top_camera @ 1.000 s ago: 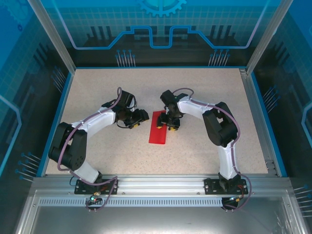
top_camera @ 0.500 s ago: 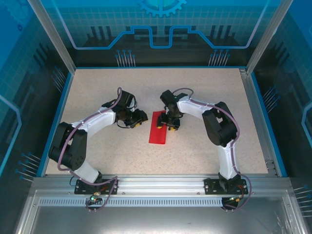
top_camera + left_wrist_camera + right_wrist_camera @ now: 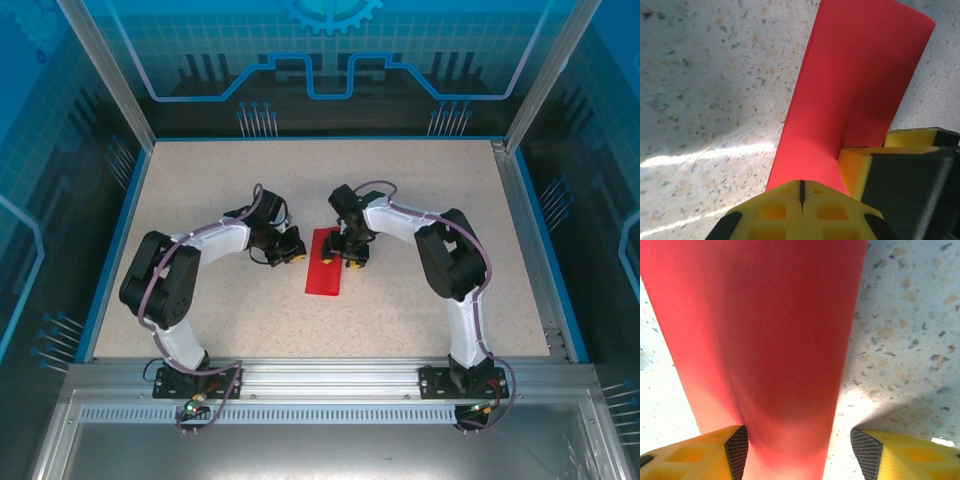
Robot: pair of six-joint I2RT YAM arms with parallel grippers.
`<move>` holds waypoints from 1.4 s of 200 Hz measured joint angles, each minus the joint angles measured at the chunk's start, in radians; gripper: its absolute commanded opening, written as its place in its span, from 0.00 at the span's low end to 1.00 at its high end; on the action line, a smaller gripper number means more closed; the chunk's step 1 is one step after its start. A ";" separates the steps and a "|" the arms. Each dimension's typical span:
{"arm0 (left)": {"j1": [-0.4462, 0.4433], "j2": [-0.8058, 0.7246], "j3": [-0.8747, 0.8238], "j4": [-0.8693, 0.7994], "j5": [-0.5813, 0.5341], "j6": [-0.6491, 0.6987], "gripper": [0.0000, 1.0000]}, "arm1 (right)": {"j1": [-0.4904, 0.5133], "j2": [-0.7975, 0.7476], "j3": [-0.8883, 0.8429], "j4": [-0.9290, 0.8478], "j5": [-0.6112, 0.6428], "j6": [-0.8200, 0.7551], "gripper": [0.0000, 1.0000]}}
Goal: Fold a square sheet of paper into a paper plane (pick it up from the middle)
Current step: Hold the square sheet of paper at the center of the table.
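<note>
Red paper (image 3: pixel 324 264), folded into narrow strip, flat on table (image 3: pixel 420 180). Left gripper (image 3: pixel 801 186) fingers pressed together at paper's left edge. Right gripper (image 3: pixel 799 439) jaws apart, straddling paper. Paper looks light, floppy, easily creased; best pinched mid-strip.

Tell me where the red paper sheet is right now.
In the top view, the thin bright red paper sheet, folded to a narrow strip, lies near the middle of the speckled table, between both arms' jaws.

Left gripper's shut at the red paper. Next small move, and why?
Probably slide the shut left gripper along the folded red paper's edge to press the crease: its tips meet at that edge, and the open right gripper straddles the paper.
</note>
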 measured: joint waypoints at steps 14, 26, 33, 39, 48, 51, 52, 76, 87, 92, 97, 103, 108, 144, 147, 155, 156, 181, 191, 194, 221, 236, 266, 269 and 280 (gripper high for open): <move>-0.007 0.019 0.011 0.011 0.004 0.000 0.00 | 0.000 0.000 0.000 0.000 0.000 0.000 0.64; -0.012 0.037 0.024 0.019 0.008 0.000 0.00 | 0.000 0.000 0.000 0.000 0.001 0.000 0.64; -0.014 0.046 0.031 0.022 0.010 0.000 0.00 | 0.000 0.000 0.000 0.000 0.002 0.000 0.64; -0.016 0.054 0.037 0.026 0.013 0.000 0.00 | 0.000 0.000 0.000 0.000 0.002 0.000 0.64; -0.019 0.064 0.043 0.030 0.014 0.000 0.00 | 0.000 0.000 0.000 0.000 0.002 0.000 0.64; -0.020 0.066 0.044 0.032 0.015 0.000 0.00 | 0.000 0.000 0.000 0.000 0.002 0.000 0.64; -0.021 0.067 0.045 0.032 0.014 0.000 0.00 | 0.000 0.000 0.000 0.000 0.002 0.000 0.64; -0.029 0.086 0.056 0.041 0.023 0.000 0.00 | 0.000 0.000 0.000 0.000 0.002 0.001 0.64; -0.031 0.095 0.061 0.043 0.027 0.000 0.00 | 0.000 0.000 0.000 0.000 0.002 0.001 0.64; -0.032 0.099 0.063 0.045 0.029 0.000 0.00 | 0.000 0.000 0.000 0.000 0.002 0.001 0.64; -0.033 0.104 0.066 0.045 0.029 0.000 0.00 | 0.000 0.000 0.000 0.000 0.002 0.001 0.64; -0.034 0.109 0.068 0.047 0.030 0.000 0.00 | 0.000 0.000 0.000 0.000 0.002 0.001 0.64; -0.034 0.114 0.069 0.049 0.030 0.000 0.00 | 0.000 0.000 0.000 0.000 0.002 0.001 0.64; -0.038 0.146 0.082 0.051 0.029 0.000 0.00 | 0.000 0.000 0.000 0.000 0.002 0.003 0.64; -0.039 0.149 0.083 0.051 0.029 0.000 0.00 | 0.000 0.000 0.000 0.000 0.002 0.003 0.64; -0.040 0.154 0.085 0.051 0.029 0.000 0.00 | 0.000 0.000 0.000 0.000 0.002 0.003 0.64; -0.040 0.155 0.085 0.051 0.029 0.000 0.00 | 0.000 0.000 0.000 0.000 0.002 0.003 0.64; -0.044 0.177 0.090 0.051 0.029 0.000 0.00 | 0.000 0.000 0.000 0.000 0.002 0.003 0.64; -0.044 0.185 0.090 0.053 0.032 0.000 0.00 | 0.000 0.000 0.001 0.000 0.002 0.003 0.65; -0.044 0.185 0.091 0.053 0.033 0.000 0.00 | 0.001 0.001 0.003 -0.001 0.002 0.003 0.65; -0.045 0.187 0.092 0.058 0.032 0.001 0.00 | 0.001 0.004 0.014 -0.009 0.000 0.003 0.66; -0.045 0.187 0.092 0.058 0.032 0.001 0.00 | 0.002 0.005 0.022 -0.017 -0.001 0.000 0.66; -0.045 0.187 0.092 0.058 0.032 0.002 0.00 | 0.002 -0.013 0.012 -0.006 0.005 -0.013 0.68; -0.045 0.187 0.092 0.059 0.032 0.003 0.00 | 0.001 -0.019 0.006 0.000 0.012 -0.014 0.68; -0.045 0.187 0.092 0.059 0.032 0.003 0.00 | -0.007 -0.048 -0.024 0.023 0.024 -0.020 0.65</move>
